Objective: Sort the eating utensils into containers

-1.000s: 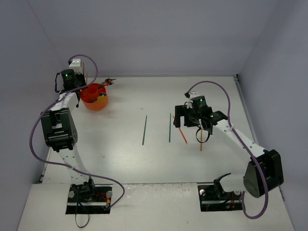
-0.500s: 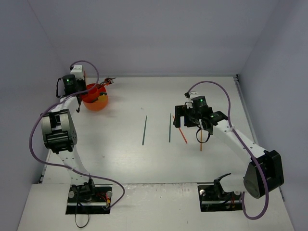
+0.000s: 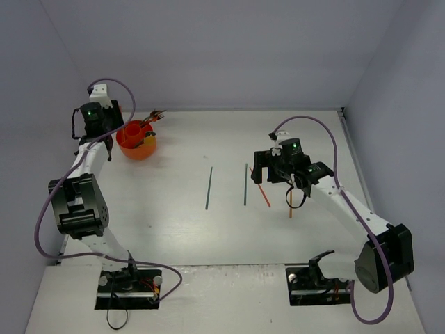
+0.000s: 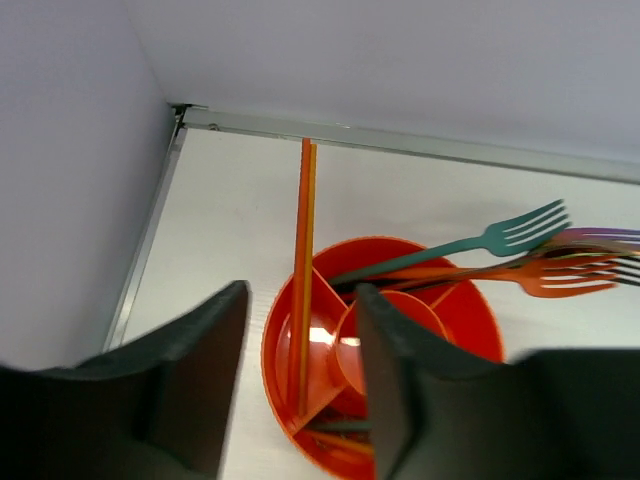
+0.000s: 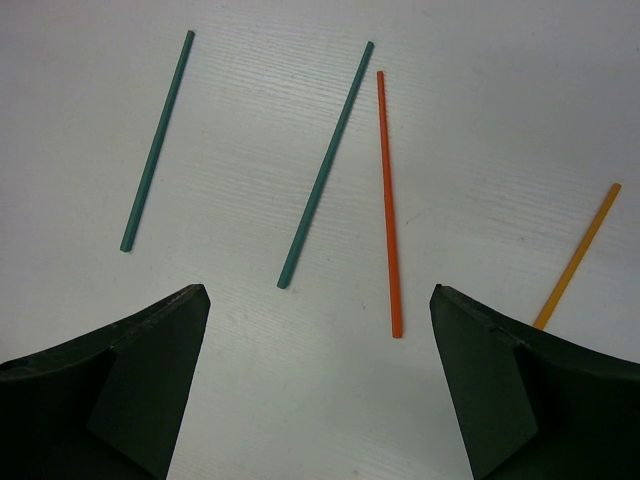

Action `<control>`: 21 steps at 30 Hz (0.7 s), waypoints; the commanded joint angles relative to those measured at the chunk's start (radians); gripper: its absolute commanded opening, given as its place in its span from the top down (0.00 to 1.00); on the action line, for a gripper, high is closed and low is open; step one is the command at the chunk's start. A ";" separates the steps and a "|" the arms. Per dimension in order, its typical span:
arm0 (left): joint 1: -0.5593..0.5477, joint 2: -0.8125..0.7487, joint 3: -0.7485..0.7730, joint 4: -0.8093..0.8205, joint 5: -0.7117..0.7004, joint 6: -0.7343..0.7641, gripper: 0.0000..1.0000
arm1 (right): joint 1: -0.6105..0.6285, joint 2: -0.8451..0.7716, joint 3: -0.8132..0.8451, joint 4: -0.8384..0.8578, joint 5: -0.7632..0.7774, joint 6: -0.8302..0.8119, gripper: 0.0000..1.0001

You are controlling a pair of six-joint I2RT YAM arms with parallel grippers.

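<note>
My overhead camera sits above and behind the left arm base and right arm base, which lie at 6 o'clock in its picture. From well back it looks down and forward over the whole worktop.

The left wrist camera looks steeply down from close range, past the left pincer, onto the orange-red cup by the worktop's far-left corner. The overhead view has that cup at 10 o'clock.

The right wrist camera faces almost straight down, close over the worktop. The right pincer frames the teal chopsticks and an orange chopstick. The overhead view shows these just right of centre, toward 3 o'clock.
</note>
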 commanded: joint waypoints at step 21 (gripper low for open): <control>-0.861 -0.270 -0.164 -0.574 -0.319 -0.521 0.32 | -0.010 -0.145 -0.038 0.010 0.063 0.086 0.05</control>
